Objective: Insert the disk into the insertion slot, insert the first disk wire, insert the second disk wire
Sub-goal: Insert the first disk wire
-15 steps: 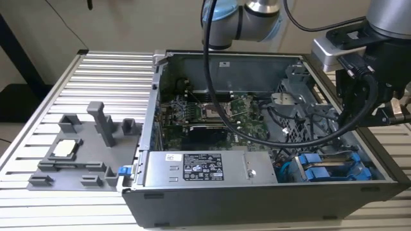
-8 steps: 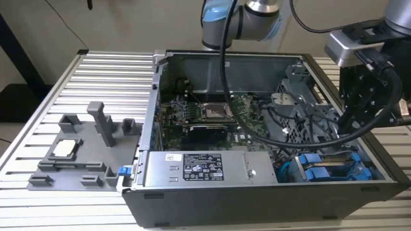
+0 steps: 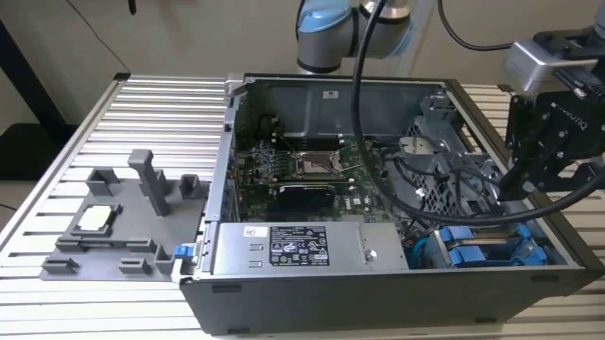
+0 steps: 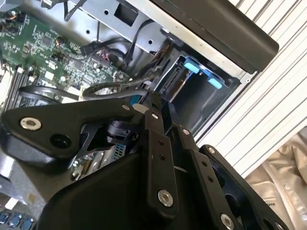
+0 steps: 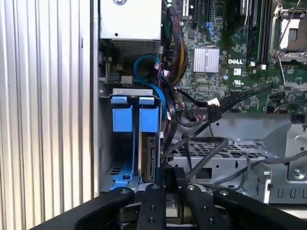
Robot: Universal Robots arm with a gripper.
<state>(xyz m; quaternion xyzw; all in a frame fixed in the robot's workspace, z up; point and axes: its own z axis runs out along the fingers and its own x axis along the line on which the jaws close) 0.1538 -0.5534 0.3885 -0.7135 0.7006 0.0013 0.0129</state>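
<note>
Blue-framed disk: seated in slot, at a corner of case. Gripper: fingers together above the slot (whether on a wire, cannot tell). Risk: loose wires snag the fingers, pulling a plug askew.

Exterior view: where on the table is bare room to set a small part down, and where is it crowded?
Bare slats of the table lie beyond the grey fixture tray, beside the computer case, and on that tray's near side. Crowded: the case corner where black cables and blue carriers sit under the gripper.
</note>
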